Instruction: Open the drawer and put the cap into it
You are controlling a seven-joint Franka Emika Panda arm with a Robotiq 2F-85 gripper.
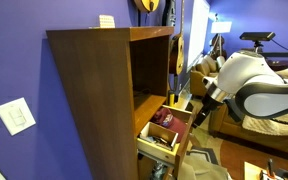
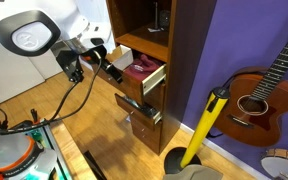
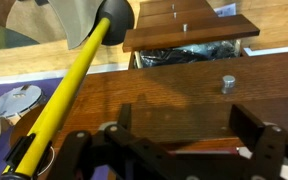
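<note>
The drawer (image 1: 157,148) of the tall brown cabinet stands pulled out, showing its pale inner sides. The maroon cap (image 1: 164,124) lies inside it. Both show in both exterior views: the drawer front (image 2: 155,80) and the cap (image 2: 139,68). My gripper (image 2: 111,67) is open and empty. It hovers just in front of the open drawer, apart from the cap, and also shows in an exterior view (image 1: 197,104). In the wrist view my open fingers (image 3: 184,114) frame the brown drawer front with its metal knob (image 3: 227,83). The cap is not clear there.
A lower drawer (image 2: 142,110) is also partly open, with dark contents (image 3: 189,52). A yellow-handled plunger (image 2: 204,125) leans beside the cabinet and also shows in the wrist view (image 3: 69,85). A guitar (image 2: 259,95) stands against the purple wall. A desk with cables (image 2: 24,140) is near the arm.
</note>
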